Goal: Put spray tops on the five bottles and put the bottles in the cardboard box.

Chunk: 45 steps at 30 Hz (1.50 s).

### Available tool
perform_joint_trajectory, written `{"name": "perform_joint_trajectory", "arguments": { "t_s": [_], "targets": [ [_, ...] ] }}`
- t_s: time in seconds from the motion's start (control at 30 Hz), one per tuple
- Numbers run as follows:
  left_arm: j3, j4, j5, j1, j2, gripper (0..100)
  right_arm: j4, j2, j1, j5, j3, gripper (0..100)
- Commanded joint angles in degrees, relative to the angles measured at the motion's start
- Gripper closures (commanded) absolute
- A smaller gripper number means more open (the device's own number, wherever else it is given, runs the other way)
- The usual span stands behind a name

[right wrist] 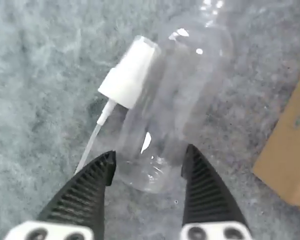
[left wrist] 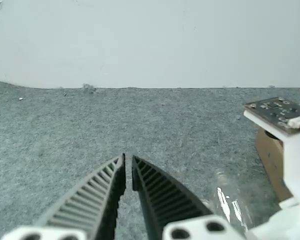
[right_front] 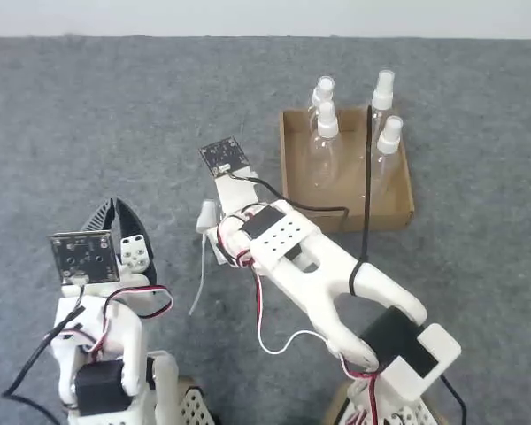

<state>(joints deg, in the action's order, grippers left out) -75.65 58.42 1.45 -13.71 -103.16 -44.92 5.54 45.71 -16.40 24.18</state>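
A clear bottle (right wrist: 180, 90) lies on the grey carpet without its top. A loose white spray top (right wrist: 129, 74) rests against its side, dip tube trailing on the carpet. My right gripper (right wrist: 150, 152) is open, its fingers (right wrist: 92, 185) close on either side of the bottle's base. From above, the spray top (right_front: 209, 215) and tube lie beside the right arm, left of the cardboard box (right_front: 292, 173). Several capped bottles (right_front: 324, 133) stand in the box. My left gripper (left wrist: 128, 162) is shut and holds nothing, at the front left (right_front: 117, 214).
The right arm's body (right_front: 319, 266) crosses the middle of the carpet, with cables looping beside it. Its camera board (left wrist: 277, 111) and the box corner (left wrist: 270, 157) lie to one side of the left gripper. Bare carpet spreads at the back left (right_front: 97, 106).
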Motion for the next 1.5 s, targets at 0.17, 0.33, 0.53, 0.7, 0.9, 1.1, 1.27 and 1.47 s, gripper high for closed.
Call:
{"name": "perform_joint_trajectory", "arguments": {
  "t_s": [0.17,0.33,0.53,0.7,0.9,1.1,1.27,1.47],
  "targets": [
    [2.33,-0.44,0.53,0.09,-0.97,99,-6.11,-9.71,0.4,6.15,-6.42,96.6],
    [2.33,-0.44,0.53,0.09,-0.97,99,-6.02,-8.22,0.4,8.35,-12.57,96.6],
    [2.33,-0.35,0.53,0.09,-0.97,99,-5.93,3.21,0.48,9.76,-20.31,85.3],
    [2.33,-0.35,0.53,0.09,-0.97,99,-6.29,12.62,0.48,9.85,-24.88,75.3],
    [2.33,-0.35,0.53,0.09,-0.97,99,-6.46,16.31,0.48,9.32,-24.0,76.8],
    [1.36,-1.67,0.53,0.09,-0.79,99,-6.55,15.6,0.48,9.41,-23.38,99.8],
    [1.19,-1.93,0.53,-0.18,-0.7,99,-15.34,6.9,0.57,9.85,-22.77,99.5],
    [1.89,-1.93,0.53,0.0,-0.53,99,-33.36,-9.27,-1.89,13.71,-25.85,99.3]
  ]
}}
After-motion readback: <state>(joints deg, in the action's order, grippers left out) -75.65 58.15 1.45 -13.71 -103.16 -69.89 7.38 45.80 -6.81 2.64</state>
